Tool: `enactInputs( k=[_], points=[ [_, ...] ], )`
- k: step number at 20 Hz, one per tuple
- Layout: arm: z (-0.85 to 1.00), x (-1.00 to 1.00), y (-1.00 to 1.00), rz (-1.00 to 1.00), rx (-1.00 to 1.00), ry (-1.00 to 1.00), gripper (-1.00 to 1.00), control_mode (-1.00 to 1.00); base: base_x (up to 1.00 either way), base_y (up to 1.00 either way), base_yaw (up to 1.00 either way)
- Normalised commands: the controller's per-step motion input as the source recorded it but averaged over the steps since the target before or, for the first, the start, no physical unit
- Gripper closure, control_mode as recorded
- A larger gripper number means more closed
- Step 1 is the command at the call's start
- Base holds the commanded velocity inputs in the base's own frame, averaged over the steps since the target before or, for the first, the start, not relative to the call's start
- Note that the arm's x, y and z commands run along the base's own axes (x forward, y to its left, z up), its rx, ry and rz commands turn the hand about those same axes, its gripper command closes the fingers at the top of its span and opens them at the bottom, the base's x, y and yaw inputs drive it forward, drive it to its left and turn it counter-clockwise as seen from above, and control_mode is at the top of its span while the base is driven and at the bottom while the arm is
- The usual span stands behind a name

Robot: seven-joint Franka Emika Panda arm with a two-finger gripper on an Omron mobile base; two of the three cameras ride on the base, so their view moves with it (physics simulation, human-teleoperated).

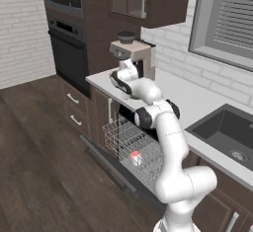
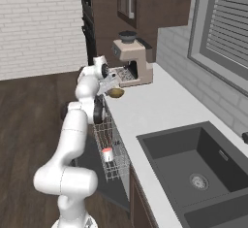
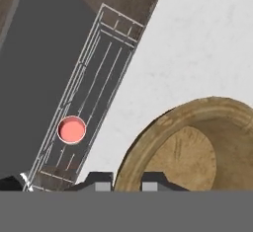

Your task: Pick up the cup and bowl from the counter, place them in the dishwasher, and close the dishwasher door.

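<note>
The gripper (image 3: 123,181) sits at the near rim of the bowl (image 3: 197,147), its two dark fingertips (image 3: 101,180) standing close together on either side of the wooden rim, one just outside the wall and one just inside, so it looks clenched on the bowl's edge. From the hand camera the bowl spreads wide to the right of the fingertips, its hollow inside turned toward the camera, with the pale desk (image 3: 197,43) beyond it. In the right base view the bowl (image 2: 116,93) shows as a small yellow-brown shape at the hand's end (image 2: 112,87), at the desk's front edge (image 2: 145,110) and just in front of the beige coffee machine (image 2: 131,62); whether it rests on the surface or is raised a little off it cannot be told. In the left base view the arm reaches toward that coffee machine (image 1: 132,53) and its own wrist hides the bowl. The cup (image 2: 107,154) stands upright in the silver wire rack (image 2: 114,144) of the dishwasher (image 1: 131,149), red top up, well below the hand and well apart from the bowl; the hand camera sees its red top (image 3: 72,130) as a disc inside the rack wires. The dishwasher door (image 1: 106,159) hangs open, lying flat and low beneath the pulled-out rack. The dark sink (image 2: 193,169) lies farther along the desk.
</note>
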Motion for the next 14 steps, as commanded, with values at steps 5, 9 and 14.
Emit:
enactInputs(
  k=[5, 9, 14],
  points=[
    [-0.28, -1.00, 0.97, -0.03, -0.05, -0.18, 1.00, -1.00, 0.00, 0.00, 0.00],
    [-0.47, -1.00, 0.83, -0.07, 0.00, -0.06, 1.00, -1.00, 0.00, 0.00, 0.00],
    [-0.57, -1.00, 0.38, -0.13, 0.00, 0.00, 1.00, -1.00, 0.00, 0.00, 0.00]
  ],
)
